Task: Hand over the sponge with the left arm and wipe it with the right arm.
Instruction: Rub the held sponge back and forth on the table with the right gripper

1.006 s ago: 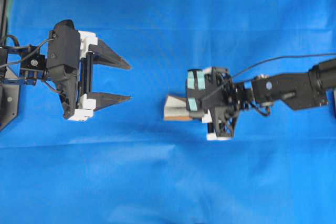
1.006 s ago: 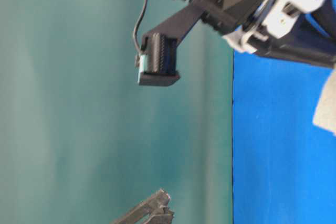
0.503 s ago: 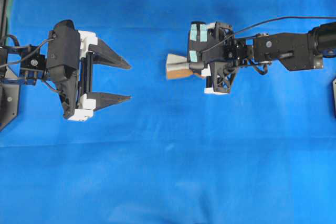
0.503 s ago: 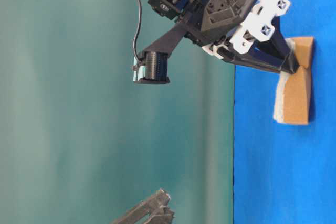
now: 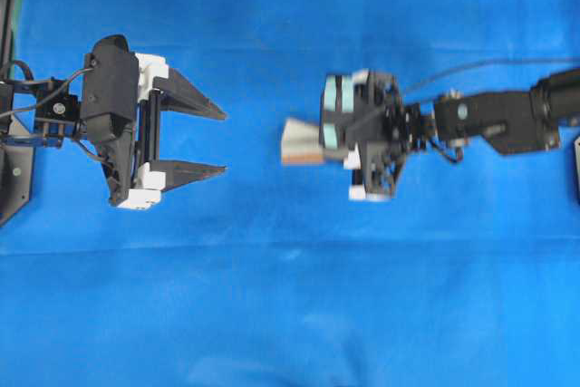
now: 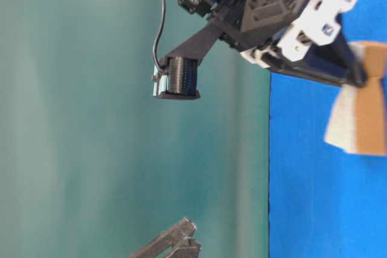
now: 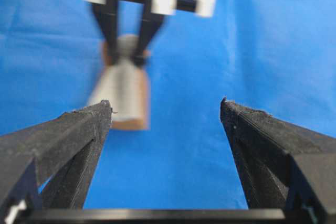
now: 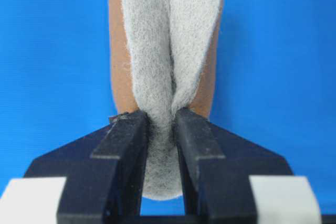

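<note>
The sponge [image 5: 299, 141] is pinched at one end by my right gripper [image 5: 319, 140], which is shut on it and squeezes it into a fold. In the right wrist view the grey face of the sponge [image 8: 168, 40] bulges between the fingers [image 8: 126, 135], with the orange-brown layer outside. Seen from table level, the sponge [image 6: 357, 122] touches the blue cloth below the right gripper [image 6: 361, 80]. My left gripper [image 5: 224, 143] stands open to the left, well apart from the sponge. In its own view, nothing lies between the tips of the left gripper [image 7: 165, 103]; the sponge [image 7: 123, 90] lies ahead, blurred.
A blue cloth [image 5: 290, 296] covers the whole table. The left arm's black base [image 5: 14, 178] sits at the left edge. A teal wall [image 6: 91, 119] stands behind the table in the table-level view.
The right arm carried the sponge across the cloth toward the far side, then part of the way back. The left arm and its open jaws have not moved.
</note>
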Motion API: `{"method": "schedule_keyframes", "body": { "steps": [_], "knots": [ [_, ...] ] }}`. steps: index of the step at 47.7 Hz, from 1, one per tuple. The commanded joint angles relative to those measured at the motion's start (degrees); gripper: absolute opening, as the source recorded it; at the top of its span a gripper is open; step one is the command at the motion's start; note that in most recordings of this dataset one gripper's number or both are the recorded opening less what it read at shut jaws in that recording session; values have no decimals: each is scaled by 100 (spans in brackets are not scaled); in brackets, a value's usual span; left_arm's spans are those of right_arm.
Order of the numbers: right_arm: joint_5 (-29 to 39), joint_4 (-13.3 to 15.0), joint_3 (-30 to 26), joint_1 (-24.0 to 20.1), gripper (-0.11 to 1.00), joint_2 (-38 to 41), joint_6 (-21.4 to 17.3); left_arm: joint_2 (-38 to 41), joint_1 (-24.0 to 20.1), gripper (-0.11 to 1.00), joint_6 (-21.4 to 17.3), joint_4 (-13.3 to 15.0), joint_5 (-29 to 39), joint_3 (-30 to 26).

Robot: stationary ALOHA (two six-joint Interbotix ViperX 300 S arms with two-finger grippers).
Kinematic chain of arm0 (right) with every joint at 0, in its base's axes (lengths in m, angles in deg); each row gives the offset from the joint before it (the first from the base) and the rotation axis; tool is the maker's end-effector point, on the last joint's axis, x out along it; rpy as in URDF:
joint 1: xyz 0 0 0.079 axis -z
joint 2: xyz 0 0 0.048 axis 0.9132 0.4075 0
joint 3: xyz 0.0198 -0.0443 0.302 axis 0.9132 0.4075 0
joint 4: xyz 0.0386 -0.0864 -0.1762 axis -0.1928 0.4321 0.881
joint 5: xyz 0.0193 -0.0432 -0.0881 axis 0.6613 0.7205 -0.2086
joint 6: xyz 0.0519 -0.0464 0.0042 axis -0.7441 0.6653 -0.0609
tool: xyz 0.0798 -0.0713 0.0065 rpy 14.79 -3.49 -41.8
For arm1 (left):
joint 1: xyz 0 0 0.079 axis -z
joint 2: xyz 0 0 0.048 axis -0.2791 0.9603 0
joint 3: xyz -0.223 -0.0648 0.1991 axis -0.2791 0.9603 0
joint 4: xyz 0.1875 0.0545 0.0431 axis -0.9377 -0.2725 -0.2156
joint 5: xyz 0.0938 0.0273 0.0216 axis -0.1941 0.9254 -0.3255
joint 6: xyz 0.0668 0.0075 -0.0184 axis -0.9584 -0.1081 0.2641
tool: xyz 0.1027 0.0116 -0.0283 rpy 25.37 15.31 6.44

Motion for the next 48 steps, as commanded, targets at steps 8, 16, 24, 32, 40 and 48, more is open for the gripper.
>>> {"method": "schedule_keyframes", "body": {
  "steps": [8,16,24,32,40,48],
  "knots": [
    [0,-352,-79,-940,26,-105,-396,-18,0,81,18,9,-70,18],
    [9,-360,-79,-1055,26,-105,-563,-18,9,81,26,9,-70,18],
    [44,-308,-70,-888,26,-97,-545,-18,9,81,62,9,-70,26],
    [299,-149,-44,-563,26,-123,-501,-18,18,81,62,9,-70,35],
    [325,316,-9,-18,26,-167,-492,-18,18,81,53,9,-70,26],
    [299,659,-53,492,26,-176,-492,-18,18,81,53,9,-70,35]
  ]
}}
